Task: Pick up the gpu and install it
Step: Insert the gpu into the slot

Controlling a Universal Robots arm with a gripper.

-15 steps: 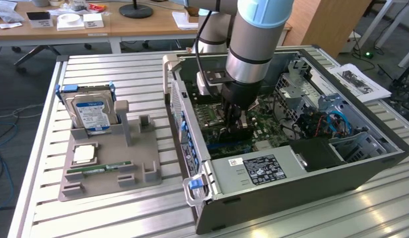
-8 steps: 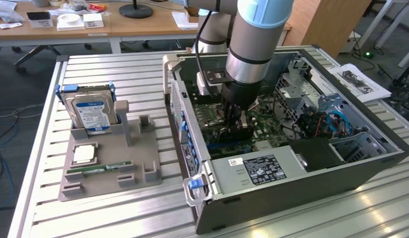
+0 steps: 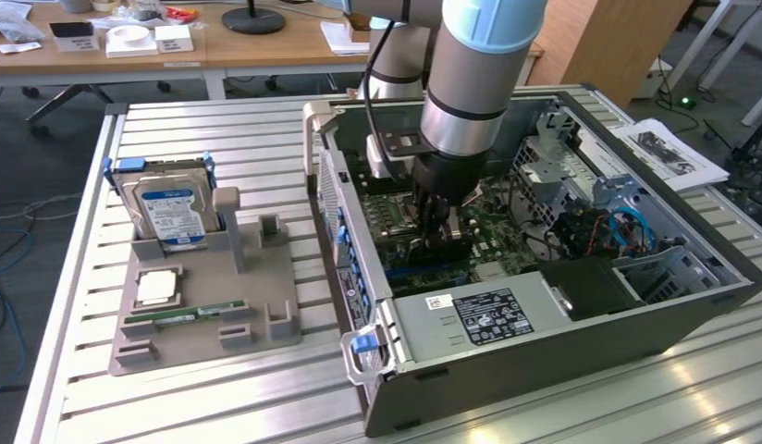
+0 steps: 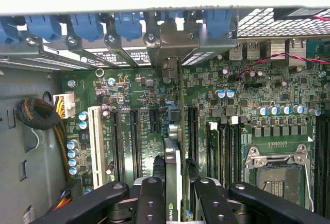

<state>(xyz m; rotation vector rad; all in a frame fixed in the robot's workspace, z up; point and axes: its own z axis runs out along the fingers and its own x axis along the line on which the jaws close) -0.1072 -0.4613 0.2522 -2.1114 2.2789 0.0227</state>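
The gripper (image 4: 174, 195) is clamped on the gpu (image 4: 172, 162), its fingers (image 4: 149, 198) partly closed against the card's two faces. The card stands on edge inside the case (image 3: 579, 342), just above the motherboard (image 4: 247, 146), its bracket toward the blue slot clips (image 4: 129, 25).

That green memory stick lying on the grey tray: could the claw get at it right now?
Probably not as things stand. The claw is down inside the computer case, gripping the gpu edge-on over the motherboard. The memory stick lies outside the case, uncovered on the tray.
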